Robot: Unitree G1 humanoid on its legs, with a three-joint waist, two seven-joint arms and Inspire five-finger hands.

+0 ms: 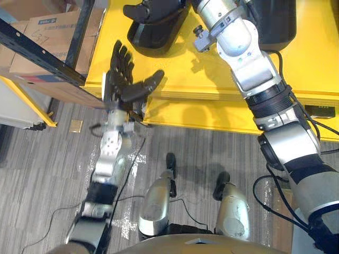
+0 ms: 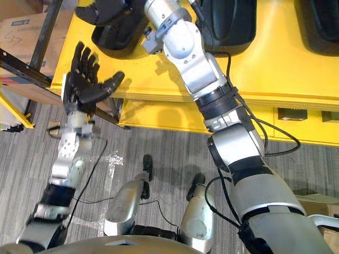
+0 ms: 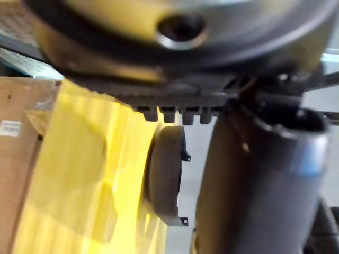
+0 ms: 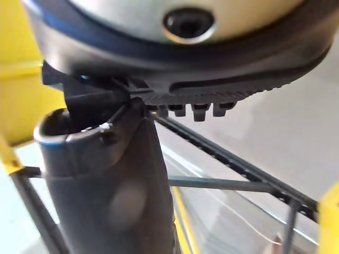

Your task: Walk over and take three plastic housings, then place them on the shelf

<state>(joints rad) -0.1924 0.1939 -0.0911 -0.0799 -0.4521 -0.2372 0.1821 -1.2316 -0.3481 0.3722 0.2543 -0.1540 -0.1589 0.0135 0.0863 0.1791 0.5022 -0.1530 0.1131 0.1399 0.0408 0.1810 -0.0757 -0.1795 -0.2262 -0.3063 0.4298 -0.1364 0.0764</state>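
Yellow table [image 1: 212, 79], housing [image 1: 156, 33] beyond left robot hand [image 1: 121, 79]

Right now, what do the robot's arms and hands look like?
The left arm and right arm are rounded silver-grey shells with black bands at the joints. The left hand and right hand are dark, near black. The left thumb has no white cover.

bright even light, soft shadows
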